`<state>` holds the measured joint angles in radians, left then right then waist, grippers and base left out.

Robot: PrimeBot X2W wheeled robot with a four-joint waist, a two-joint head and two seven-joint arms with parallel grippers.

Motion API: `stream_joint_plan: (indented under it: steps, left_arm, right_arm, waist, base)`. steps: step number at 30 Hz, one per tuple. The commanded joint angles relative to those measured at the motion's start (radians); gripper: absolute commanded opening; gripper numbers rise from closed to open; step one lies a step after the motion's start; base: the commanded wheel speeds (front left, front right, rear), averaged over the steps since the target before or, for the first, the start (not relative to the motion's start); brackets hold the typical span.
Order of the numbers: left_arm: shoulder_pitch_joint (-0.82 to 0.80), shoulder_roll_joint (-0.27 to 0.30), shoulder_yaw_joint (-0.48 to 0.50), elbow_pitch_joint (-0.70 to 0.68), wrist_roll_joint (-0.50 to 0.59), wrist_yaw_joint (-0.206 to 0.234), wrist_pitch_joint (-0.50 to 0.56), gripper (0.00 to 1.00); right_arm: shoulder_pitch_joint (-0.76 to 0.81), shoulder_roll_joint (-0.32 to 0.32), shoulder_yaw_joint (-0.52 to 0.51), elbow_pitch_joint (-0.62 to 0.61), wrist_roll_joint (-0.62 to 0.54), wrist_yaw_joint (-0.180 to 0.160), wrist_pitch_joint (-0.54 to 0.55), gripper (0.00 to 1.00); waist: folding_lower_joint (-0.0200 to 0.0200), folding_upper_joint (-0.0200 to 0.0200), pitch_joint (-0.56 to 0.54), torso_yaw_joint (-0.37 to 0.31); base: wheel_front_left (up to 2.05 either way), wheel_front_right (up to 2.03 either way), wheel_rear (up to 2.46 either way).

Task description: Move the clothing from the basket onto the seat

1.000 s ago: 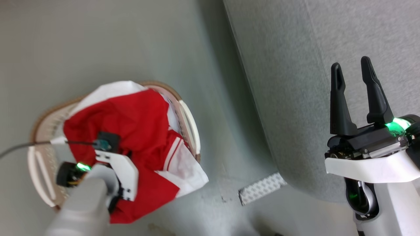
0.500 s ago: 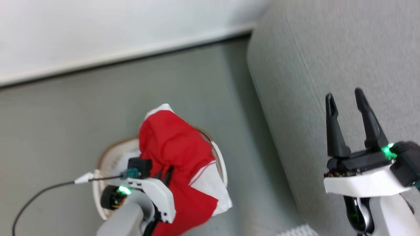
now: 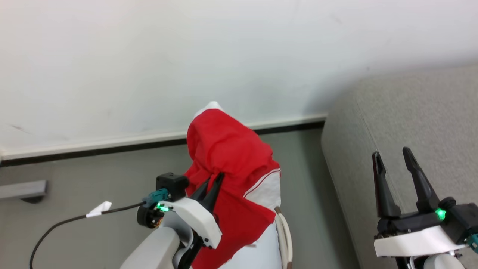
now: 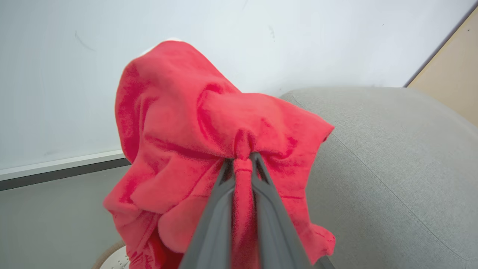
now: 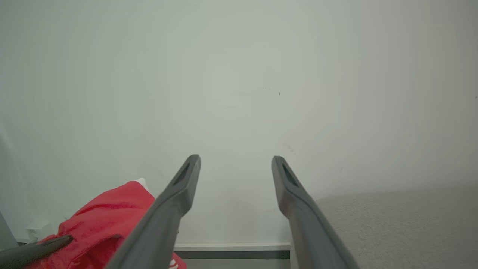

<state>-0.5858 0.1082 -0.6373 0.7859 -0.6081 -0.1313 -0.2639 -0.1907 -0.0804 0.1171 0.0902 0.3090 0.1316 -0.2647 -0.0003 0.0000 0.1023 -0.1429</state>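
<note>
Head view first: the left gripper (image 3: pixel 212 184) is up off the floor, its two dark fingers pinched nearly together with a fold of the clothing (image 3: pixel 231 157) caught between them. The red fabric bunches above the fingertips in a tall hump and drapes down the right side of the wrist. A white panel with thin stripe trim shows on that side. Below the hanging cloth a curve of the basket (image 3: pixel 287 239) rim peeks out. Whether the hem touches the basket, I can't tell. The seat (image 3: pixel 410 119) sits off to the right, apart from the garment, with grey floor between them. In front of the seat hovers the right gripper (image 3: pixel 391 154), fingers spread in a clear V, nothing in it. A black cable (image 3: pixel 123 207) with a white tag trails from the left wrist.

Left wrist view, and here's the grip up close: the fingers (image 4: pixel 214 213) are closed on a narrow twist of red that runs down between them. The rest of the clothing (image 4: pixel 179 112) balloons over and around the tips. The seat (image 4: pixel 392 157) lies behind and to the right, and a sliver of basket (image 4: pixel 112 259) rim shows at bottom left.

Right wrist view: the right gripper (image 5: pixel 236 161) is spread wide and empty, facing the white wall (image 5: pixel 239 74). The clothing (image 5: pixel 108 213) sits in the lower left corner, clear of these fingers, with the seat (image 5: pixel 403 224) at lower right.
</note>
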Motion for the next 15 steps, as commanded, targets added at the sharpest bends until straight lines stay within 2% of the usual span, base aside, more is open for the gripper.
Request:
stream_joint_plan:
  steps: [1, 10, 15]
  left_arm:
    - [0.022, 0.006, 0.012, -0.037, 0.023, 0.003, -0.001, 0.0]
    - [0.049, 0.027, 0.072, -0.283, 0.078, 0.029, -0.001, 0.0]
    - [0.061, 0.043, 0.072, -0.352, 0.078, 0.045, 0.008, 0.0]
  right_arm:
    - [0.026, -0.008, -0.001, 0.004, 0.009, -0.002, 0.001, 1.0]
    - [0.079, -0.018, 0.018, -0.004, 0.026, -0.002, 0.001, 1.0]
    - [0.082, -0.02, 0.03, -0.007, 0.03, -0.002, 0.001, 1.0]
  waist:
    - [0.0003, 0.0, -0.064, 0.051]
    - [0.0003, 0.0, -0.121, 0.082]
    - [0.0003, 0.0, -0.127, 0.091]
  base:
    - [0.0, 0.0, 0.0]
    - [0.0, 0.0, 0.0]
    - [0.0, 0.0, 0.0]
